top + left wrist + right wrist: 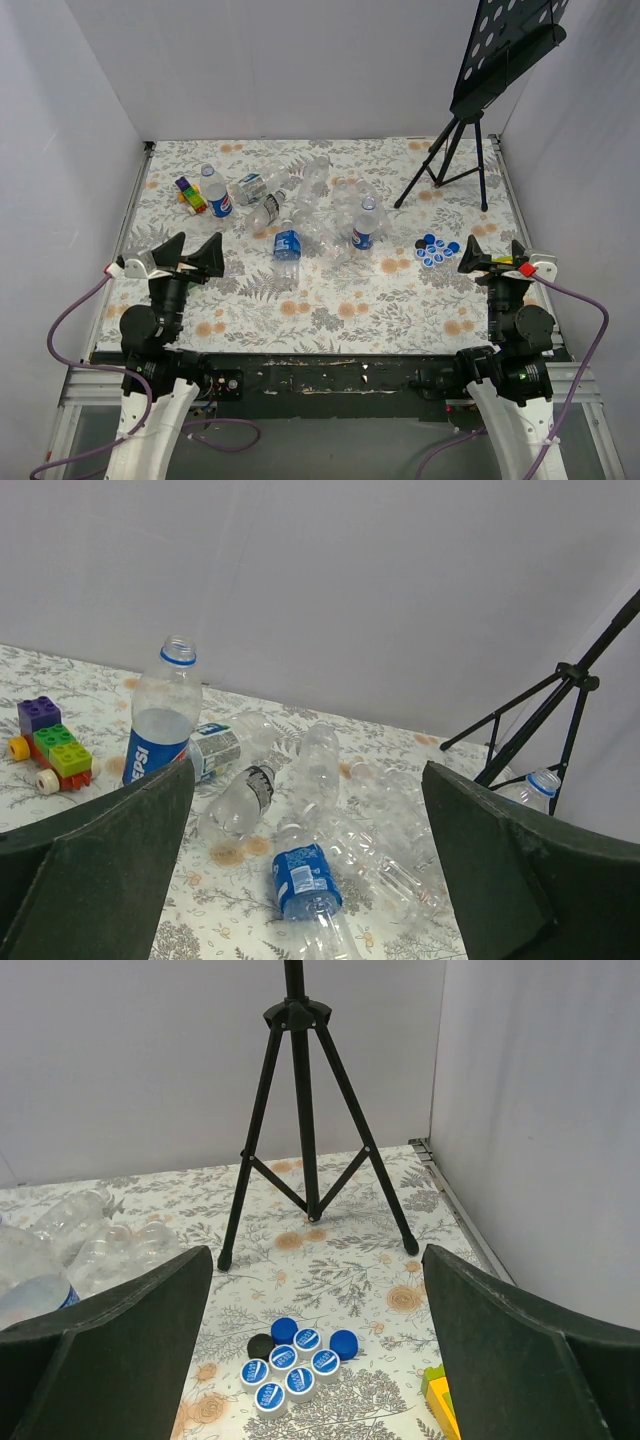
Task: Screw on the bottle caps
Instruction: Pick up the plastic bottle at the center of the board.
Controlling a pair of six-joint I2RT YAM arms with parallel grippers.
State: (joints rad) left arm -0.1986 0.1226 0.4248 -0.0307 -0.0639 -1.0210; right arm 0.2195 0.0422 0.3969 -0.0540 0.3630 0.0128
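you get a bare strip of table (330, 310) along the near edge, from side to side. ahead of your left gripper (192, 250) the bottles (287, 243) crowd the middle, some upright, some flat, several touching. the bottle caps (436, 250) cluster just ahead of your right gripper (492, 258). the tripod stand (445, 165) fills the far right; a toy block car (190, 193) stands far left.

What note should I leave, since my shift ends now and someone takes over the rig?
Left gripper: open, empty, at the table's left.
Right gripper: open, empty, facing the bottle caps.
Bottles: mostly lying mid-table; Pepsi bottle upright, uncapped, far left.
Caps: loose cluster at right, before the tripod.
Done: no cap fitted that I can see.
Left: every bottle.
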